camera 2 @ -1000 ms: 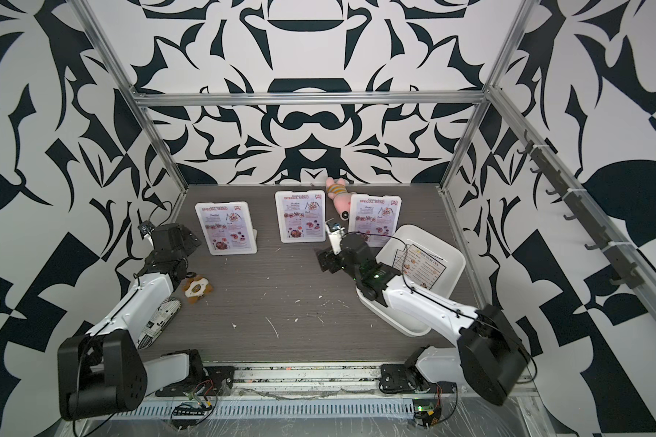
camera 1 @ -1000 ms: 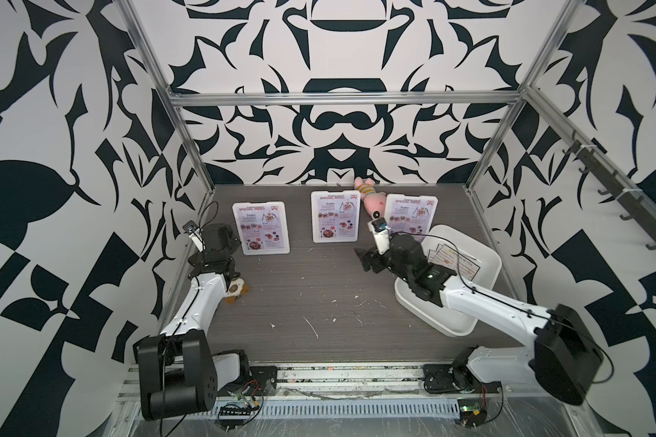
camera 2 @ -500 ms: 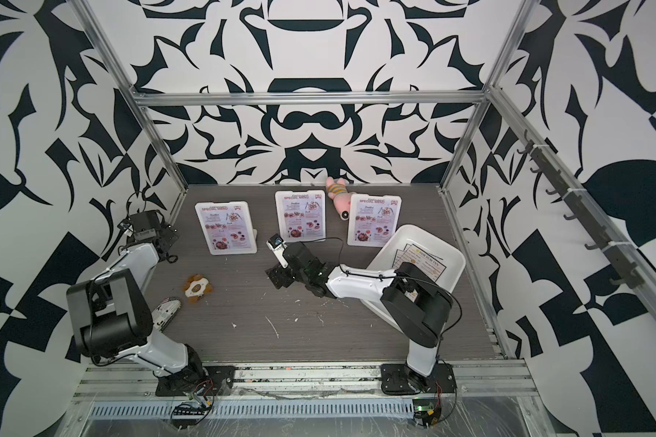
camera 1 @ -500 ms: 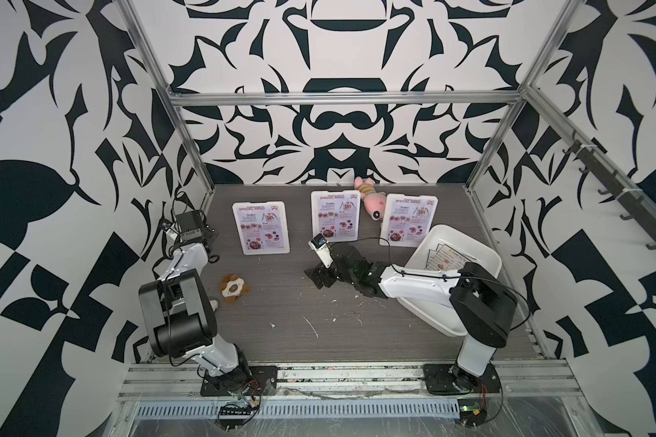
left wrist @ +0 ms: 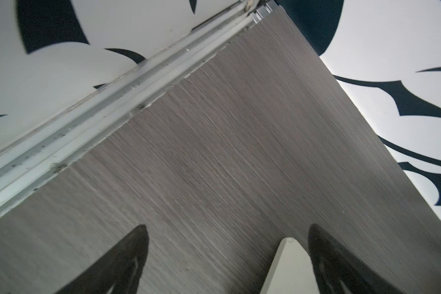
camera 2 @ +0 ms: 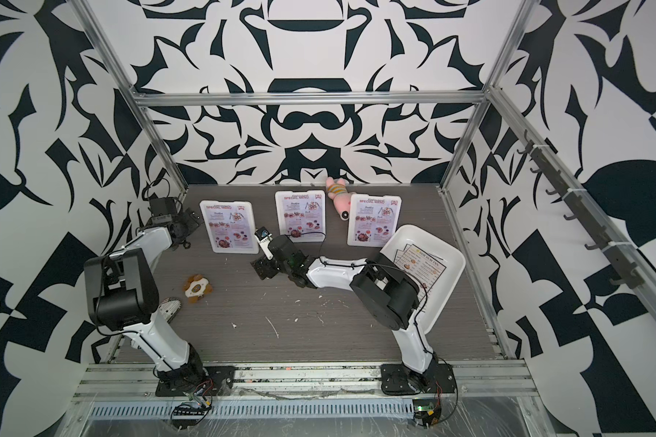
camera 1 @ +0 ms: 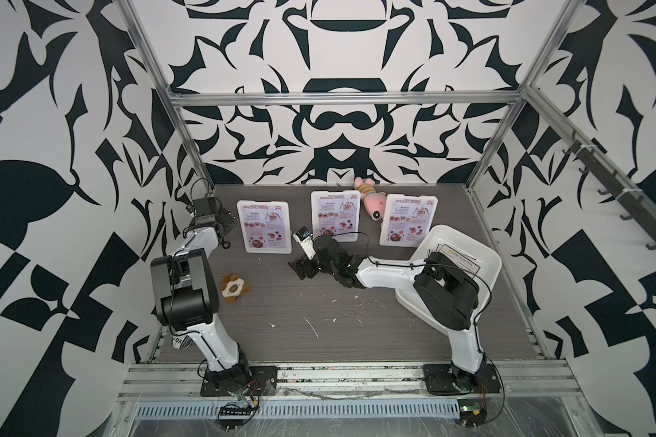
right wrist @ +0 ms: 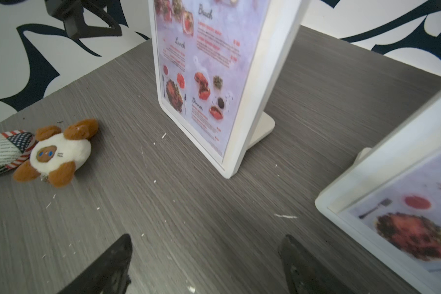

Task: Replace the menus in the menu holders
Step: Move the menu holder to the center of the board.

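Note:
Three white menu holders stand in a row at the back, left (camera 1: 264,226), middle (camera 1: 335,216) and right (camera 1: 408,220), each showing a pink-lavender "SPECIAL MENU" sheet (camera 2: 230,227). White "DIM SUM INN" menus (camera 1: 458,260) lie in the tray. My left gripper (camera 1: 226,224) is open beside the left holder's left edge. In the left wrist view a white plastic corner (left wrist: 289,264) lies between the fingers (left wrist: 127,262), untouched. My right gripper (camera 1: 300,268) hangs open and empty over the table, between the left holder (right wrist: 252,101) and the middle holder (right wrist: 382,178).
A large white tray (camera 1: 487,278) sits at the right, under the right arm's elbow. A pink plush (camera 1: 372,200) lies behind the holders. A brown-and-white plush (camera 1: 233,289) and a printed pouch (right wrist: 0,152) lie front left. White crumbs dot the table.
The right gripper swept left from near the right holder and tray to between the left and middle holders. The left gripper stayed by the left holder's side. Both stayed open.

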### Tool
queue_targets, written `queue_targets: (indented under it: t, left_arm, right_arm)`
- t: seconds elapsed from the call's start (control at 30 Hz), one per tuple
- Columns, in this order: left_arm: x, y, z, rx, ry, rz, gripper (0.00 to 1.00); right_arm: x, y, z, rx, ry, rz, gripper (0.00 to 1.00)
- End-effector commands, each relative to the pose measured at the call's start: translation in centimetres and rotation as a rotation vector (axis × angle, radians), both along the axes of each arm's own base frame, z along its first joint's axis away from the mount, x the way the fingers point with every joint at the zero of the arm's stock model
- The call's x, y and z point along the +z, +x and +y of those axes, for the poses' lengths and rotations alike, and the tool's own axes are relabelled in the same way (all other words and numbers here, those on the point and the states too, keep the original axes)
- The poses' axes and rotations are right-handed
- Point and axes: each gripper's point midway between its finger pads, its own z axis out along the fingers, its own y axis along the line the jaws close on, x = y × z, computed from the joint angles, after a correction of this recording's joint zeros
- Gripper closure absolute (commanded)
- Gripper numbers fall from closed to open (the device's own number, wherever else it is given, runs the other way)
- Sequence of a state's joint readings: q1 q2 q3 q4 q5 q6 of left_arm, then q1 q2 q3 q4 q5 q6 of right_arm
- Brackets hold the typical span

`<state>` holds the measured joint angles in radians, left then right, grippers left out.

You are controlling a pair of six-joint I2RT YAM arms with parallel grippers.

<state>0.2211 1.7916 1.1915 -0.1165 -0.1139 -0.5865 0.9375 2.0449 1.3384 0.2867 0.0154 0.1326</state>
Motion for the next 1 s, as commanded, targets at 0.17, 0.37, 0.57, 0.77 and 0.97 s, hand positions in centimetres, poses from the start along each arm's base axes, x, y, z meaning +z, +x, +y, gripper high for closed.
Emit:
queue_targets:
  t: [0.17,0.37,0.57,0.77,0.97]
  left_arm:
    - [-1.2,1.6,-3.3,-0.142,-0.029,0.044,0.01]
    - [-1.6,2.6,-5.2,-0.251,-0.083,0.038,0.01]
    - [-1.8,2.1,-6.3,-0.298,-0.121,0.041,0.01]
    - [-2.5,-1.0,-4.2,-0.116,-0.094,0.156,0.02]
    - [-1.3,-3.6,-3.7,-0.042,-0.039,0.159,0.03]
  right_arm:
    - [4.1,4.1,1.2,-0.064,0.111,-0.063,0.1]
    - [4.8,6.2,0.6,-0.092,0.169,-0.047,0.11]
    - [5.2,6.9,1.1,-0.099,0.188,-0.049,0.16]
    - [6.0,7.2,2.1,-0.087,0.253,-0.037,0.29]
    - [6.5,7.8,2.7,-0.095,0.286,-0.037,0.37]
